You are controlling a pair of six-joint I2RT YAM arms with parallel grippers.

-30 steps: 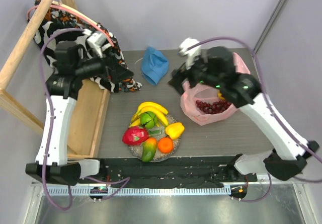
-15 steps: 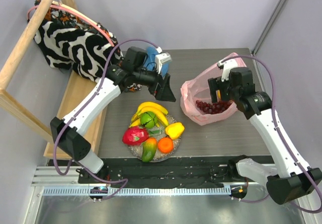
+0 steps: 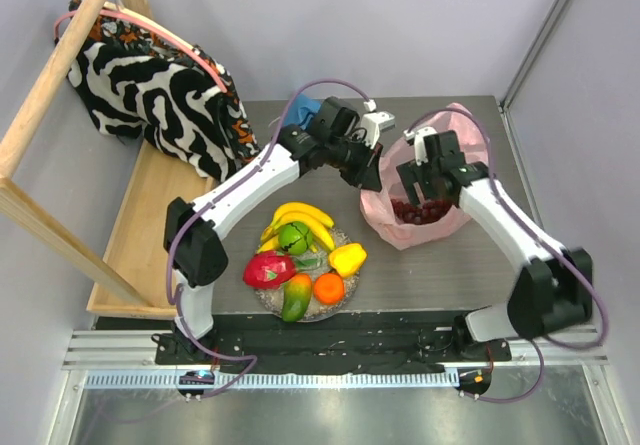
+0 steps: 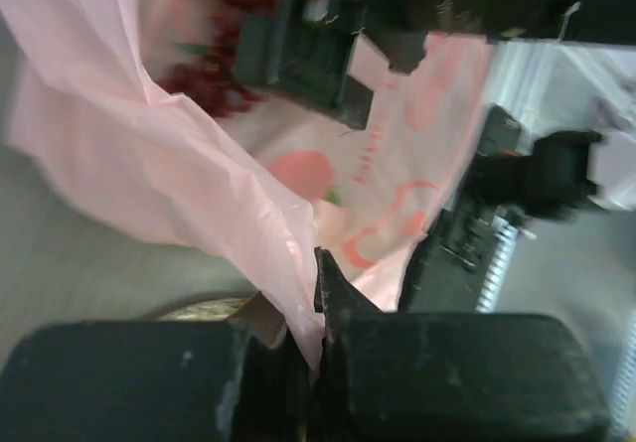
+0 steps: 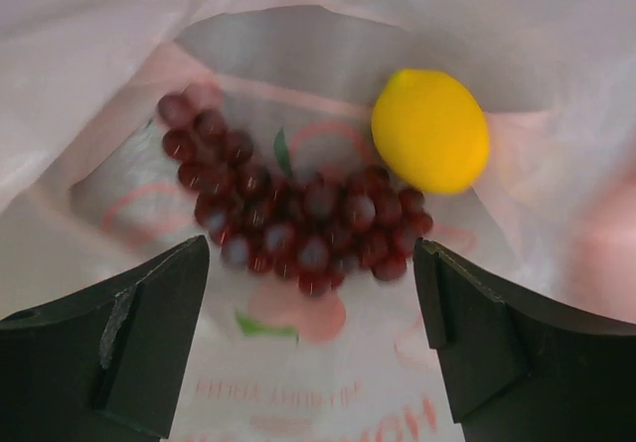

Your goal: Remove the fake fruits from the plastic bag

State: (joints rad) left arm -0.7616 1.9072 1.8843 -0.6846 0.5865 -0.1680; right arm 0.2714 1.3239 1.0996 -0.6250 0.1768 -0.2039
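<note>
The pink plastic bag (image 3: 440, 220) lies open at the table's right. My left gripper (image 3: 370, 172) reaches across to its left rim and, in the left wrist view, is shut on a fold of the bag's film (image 4: 298, 293). My right gripper (image 3: 425, 183) hangs open over the bag's mouth; in the right wrist view its jaws (image 5: 313, 348) stand wide above dark purple grapes (image 5: 288, 219) and a lemon (image 5: 430, 130) inside the bag. Banana (image 3: 305, 217), small watermelon (image 3: 293, 237), dragon fruit (image 3: 267, 269), yellow pepper (image 3: 348, 258), orange (image 3: 328, 287) and mango (image 3: 296, 300) lie on a plate.
The plate (image 3: 345, 237) sits at the table's front middle. A black-and-white fabric (image 3: 150, 90) drapes over a wooden rack (image 3: 35, 105) at the left, above a wooden tray (image 3: 140, 235). A blue cloth (image 3: 303, 108) peeks out behind the left arm.
My left arm swung right from the rack side to the bag and its gripper shut on the bag's rim. My right gripper moved over the bag's mouth, staying open.
</note>
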